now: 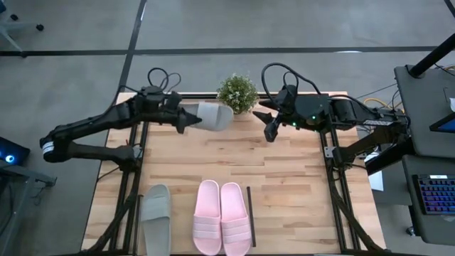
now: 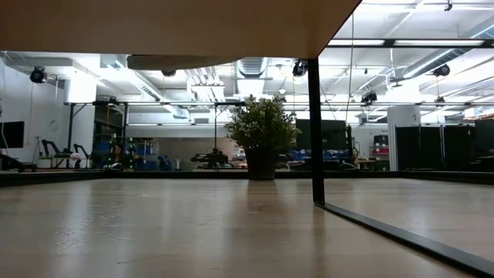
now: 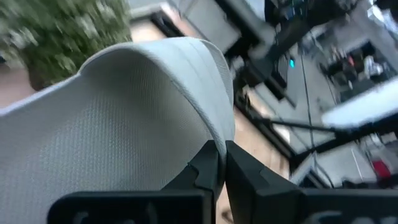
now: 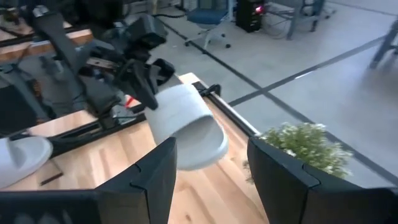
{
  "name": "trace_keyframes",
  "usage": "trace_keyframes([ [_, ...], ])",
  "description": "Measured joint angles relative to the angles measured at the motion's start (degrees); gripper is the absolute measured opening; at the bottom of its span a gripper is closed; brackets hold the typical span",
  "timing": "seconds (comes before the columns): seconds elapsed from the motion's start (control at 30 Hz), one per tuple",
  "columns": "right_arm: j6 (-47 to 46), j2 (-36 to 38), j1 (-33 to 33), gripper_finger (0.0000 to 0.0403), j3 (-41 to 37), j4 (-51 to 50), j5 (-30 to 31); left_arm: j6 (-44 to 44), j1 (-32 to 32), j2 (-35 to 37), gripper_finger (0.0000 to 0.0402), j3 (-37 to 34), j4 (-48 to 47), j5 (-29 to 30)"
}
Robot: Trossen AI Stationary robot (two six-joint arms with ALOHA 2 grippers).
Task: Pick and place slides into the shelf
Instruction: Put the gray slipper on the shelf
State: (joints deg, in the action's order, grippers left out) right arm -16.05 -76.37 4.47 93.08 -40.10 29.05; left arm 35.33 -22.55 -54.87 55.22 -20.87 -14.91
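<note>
My left gripper is shut on a grey-green slide, held in the air near the table's far edge, just left of a small potted plant. The slide's textured sole fills the left wrist view. My right gripper is open and empty, right of the plant, and its wrist view looks at the held slide. A second grey-green slide and a pink pair lie sole down near the table's front edge. A thin black shelf bar lies right of the pink pair. My left gripper pinches the edge of the slide's strap between its two fingers, at the end toward the table's left. The fingers come about level from the table's left. The slide is lifted clear, reaching out toward the right, its strap opening facing my right gripper.
The plant also shows in the low view, just left of a black upright bar under a wooden board. Black arm frames run along both table sides. Bare wood lies in the middle.
</note>
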Motion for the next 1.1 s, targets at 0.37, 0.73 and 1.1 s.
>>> trace_keyframes([
  [0.37,-9.71,-0.53,0.00,0.0187,-0.36,0.16,11.98,2.29,0.00,1.47,0.0000,0.04,14.99,7.82],
  [0.73,-20.64,-0.82,-0.02,0.0187,-2.22,10.74,21.37,3.43,0.00,0.41,0.0000,-0.24,30.97,11.40],
  [1.1,10.33,-1.76,0.00,0.0208,-3.22,27.85,15.59,4.32,0.02,-0.77,0.0000,-0.19,36.99,14.97],
])
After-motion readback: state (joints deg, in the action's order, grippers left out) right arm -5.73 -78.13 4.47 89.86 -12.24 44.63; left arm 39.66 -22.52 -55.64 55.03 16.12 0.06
